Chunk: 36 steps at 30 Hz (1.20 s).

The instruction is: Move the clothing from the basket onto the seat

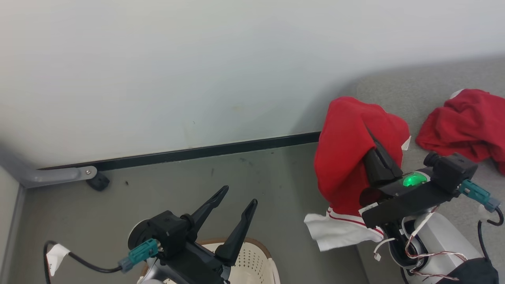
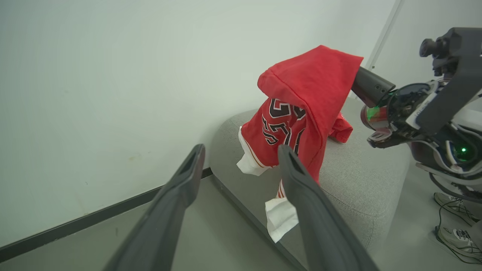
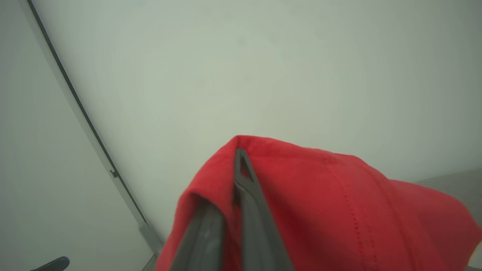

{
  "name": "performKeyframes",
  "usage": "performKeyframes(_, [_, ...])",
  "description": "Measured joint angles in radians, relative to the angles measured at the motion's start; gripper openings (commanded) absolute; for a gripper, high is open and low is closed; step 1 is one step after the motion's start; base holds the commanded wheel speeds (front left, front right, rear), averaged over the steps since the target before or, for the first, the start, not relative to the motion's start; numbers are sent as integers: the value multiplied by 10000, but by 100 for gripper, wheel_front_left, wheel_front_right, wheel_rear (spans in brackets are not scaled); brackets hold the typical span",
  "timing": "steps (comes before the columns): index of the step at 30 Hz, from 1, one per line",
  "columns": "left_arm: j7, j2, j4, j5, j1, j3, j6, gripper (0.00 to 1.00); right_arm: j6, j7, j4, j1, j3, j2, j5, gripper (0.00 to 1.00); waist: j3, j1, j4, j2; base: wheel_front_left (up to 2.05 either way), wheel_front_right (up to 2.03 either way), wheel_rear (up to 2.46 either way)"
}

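Note:
My right gripper (image 3: 239, 158) is shut on a piece of the clothing, a red jersey (image 1: 347, 157) with lettering that drapes over its fingers and hides the tips. The jersey hangs over the left edge of the grey seat (image 1: 414, 86), and a white piece with red stripes (image 1: 339, 232) dangles below it. A second red garment (image 1: 465, 126) lies crumpled on the seat. My left gripper (image 1: 240, 195) is open and holds nothing, just above the cream basket (image 1: 256, 260) at the bottom edge. In the left wrist view, my left gripper (image 2: 241, 150) points toward the hanging jersey (image 2: 305, 86) and the seat (image 2: 361, 177).
A pale wall with a black skirting strip (image 1: 197, 152) runs behind the grey floor. A grey metal foot (image 1: 59, 175) sits at the far left. A person's shoes (image 2: 455, 203) stand on the floor beside the seat, behind my right arm.

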Motion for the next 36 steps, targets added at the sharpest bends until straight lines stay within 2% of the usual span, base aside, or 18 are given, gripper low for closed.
performKeyframes(17, [-105, 196, -399, 508, -22, -221, -84, 100, -75, -35, -1923, 1077, -1106, -199, -169, 0, 138, 0, -1379, 0, 0, 0, 0])
performKeyframes(22, [-102, 288, -510, 619, -39, -253, -84, 100, -75, -46, -2324, 1349, -1517, -376, -205, 0, 223, 0, -1905, -1, 0, 0, 0])
performKeyframes(36, [52, 422, -640, 790, -128, -437, -84, 100, -71, -73, -3106, 1713, -2004, -314, -211, 0, 582, 0, -2993, 0, 0, 0, 0])
